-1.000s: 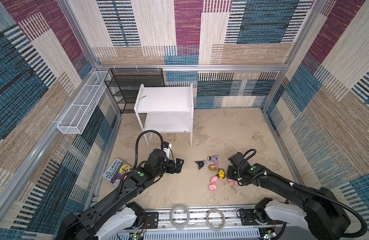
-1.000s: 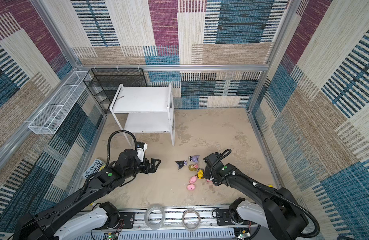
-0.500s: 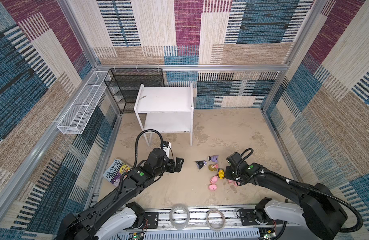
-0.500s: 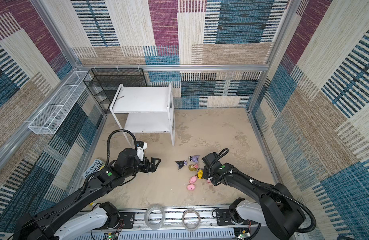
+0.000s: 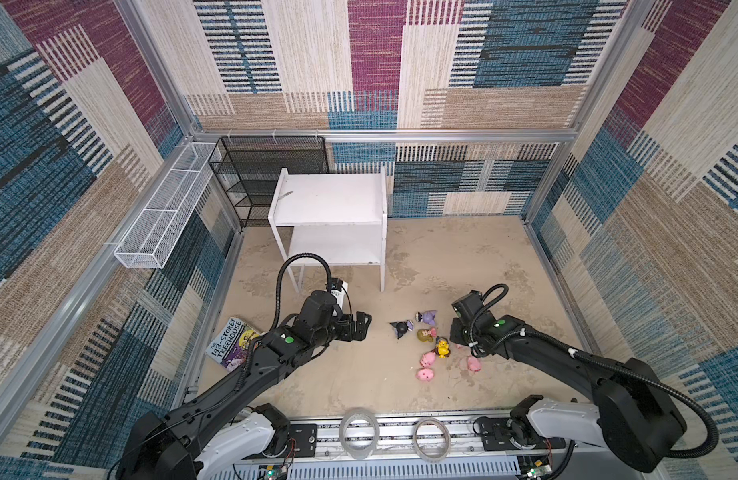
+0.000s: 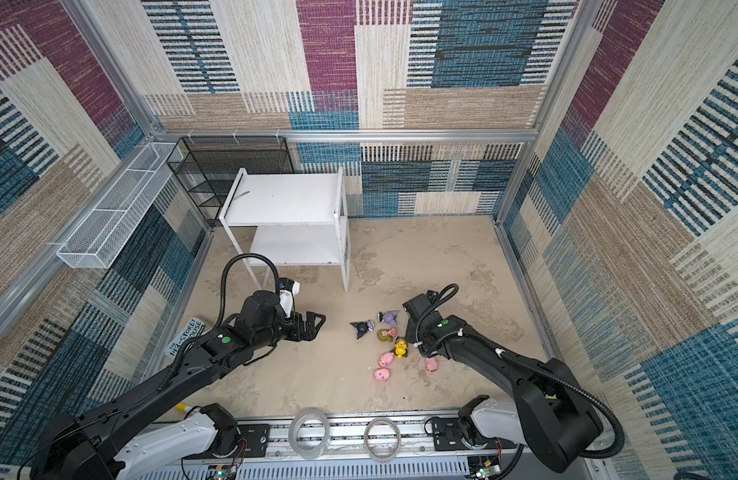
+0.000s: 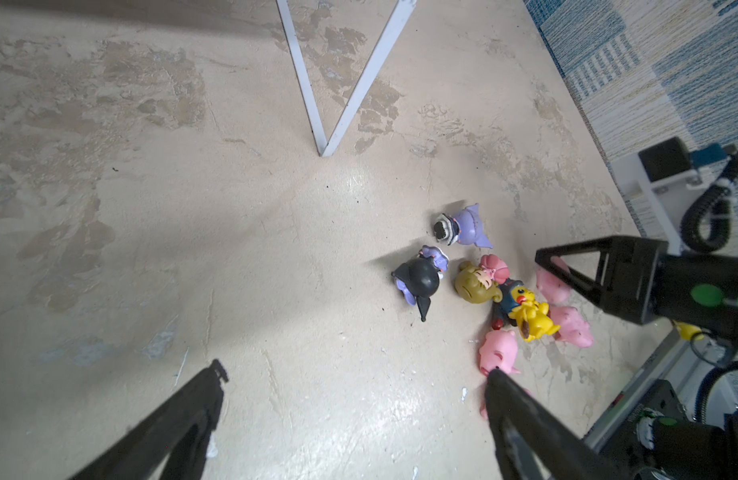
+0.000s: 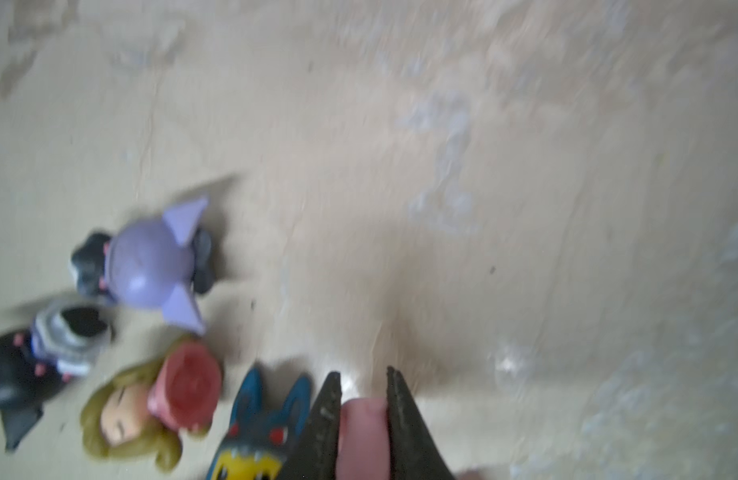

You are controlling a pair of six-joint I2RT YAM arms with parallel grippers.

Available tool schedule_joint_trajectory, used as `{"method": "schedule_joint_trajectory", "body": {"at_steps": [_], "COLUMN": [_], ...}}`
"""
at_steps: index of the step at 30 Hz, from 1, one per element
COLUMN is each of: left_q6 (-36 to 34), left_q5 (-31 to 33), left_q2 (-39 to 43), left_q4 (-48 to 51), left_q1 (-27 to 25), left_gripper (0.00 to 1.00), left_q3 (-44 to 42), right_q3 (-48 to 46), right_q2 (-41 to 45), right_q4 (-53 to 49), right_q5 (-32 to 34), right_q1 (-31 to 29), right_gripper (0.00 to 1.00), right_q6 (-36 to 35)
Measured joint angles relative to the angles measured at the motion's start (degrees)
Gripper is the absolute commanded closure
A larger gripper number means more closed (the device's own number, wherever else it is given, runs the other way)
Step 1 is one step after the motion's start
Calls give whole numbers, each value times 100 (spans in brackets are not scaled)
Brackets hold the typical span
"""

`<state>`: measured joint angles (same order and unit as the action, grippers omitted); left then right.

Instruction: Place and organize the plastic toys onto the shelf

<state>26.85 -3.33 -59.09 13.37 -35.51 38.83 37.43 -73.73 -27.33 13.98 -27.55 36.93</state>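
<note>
The plastic toys lie clustered on the sandy floor right of centre. They include a black-and-purple figure (image 5: 400, 328), a purple one (image 5: 429, 318), a blond doll (image 5: 425, 333), a yellow figure with a blue hood (image 5: 442, 347) and pink pigs (image 5: 429, 358) (image 5: 425, 375) (image 5: 472, 363). My right gripper (image 8: 363, 376) points down at the cluster's right edge, its jaws pressed on both sides of a pink pig (image 8: 363, 424) on the floor. My left gripper (image 5: 361, 328) hovers open and empty left of the toys. The white shelf (image 5: 330, 199) stands at the back with both boards bare.
A paperback book (image 5: 232, 343) lies by the left wall. A black mesh rack (image 5: 267, 174) stands behind the shelf, and a white wire basket (image 5: 163, 212) hangs on the left wall. Two tape rolls (image 5: 359, 432) (image 5: 431, 436) rest on the front rail.
My right gripper has edged toward the back and its jaws have narrowed onto a pink pig. The left arm has stayed still.
</note>
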Motion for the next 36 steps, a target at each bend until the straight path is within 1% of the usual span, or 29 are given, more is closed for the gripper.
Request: {"method": "schedule_joint_trajectory", "body": {"at_steps": [6, 9, 11, 13, 15, 18, 21, 23, 29, 32, 36], "left_q6": [-28, -81, -138, -153, -157, -157, -157, -157, -157, -157, -157], "left_q5": [26, 85, 157, 157, 160, 162, 170, 170, 166, 164, 164], "left_q2": [142, 212, 225, 225, 225, 245, 282, 282, 175, 168, 166], "left_q4": [122, 232, 251, 282, 321, 365, 385, 400, 400, 400, 396], "left_q1": [0, 0, 0, 0, 0, 0, 0, 0, 0, 0, 0], "left_gripper": [1, 1, 1, 1, 1, 1, 1, 1, 1, 1, 1], "left_q3": [149, 262, 317, 334, 334, 319, 291, 291, 291, 291, 291], "right_q3": [431, 625, 730, 831, 883, 944, 1001, 1054, 1025, 859, 555], "right_q2": [-706, -1174, -1499, -1759, -1888, -1902, -1856, -1799, -1453, -1202, -879], "right_q4": [444, 586, 667, 730, 822, 911, 955, 953, 951, 960, 1034], "right_q5": [671, 1067, 1207, 1204, 1200, 1110, 1106, 1106, 1010, 927, 686], "right_q1": [1014, 1147, 1178, 1182, 1174, 997, 776, 671, 522, 610, 984], "right_gripper": [77, 76, 76, 72, 65, 51, 41, 37, 28, 29, 31], "right_q6": [-833, -1132, -1239, -1298, -1320, -1314, -1292, -1268, -1088, -1073, -1093]}}
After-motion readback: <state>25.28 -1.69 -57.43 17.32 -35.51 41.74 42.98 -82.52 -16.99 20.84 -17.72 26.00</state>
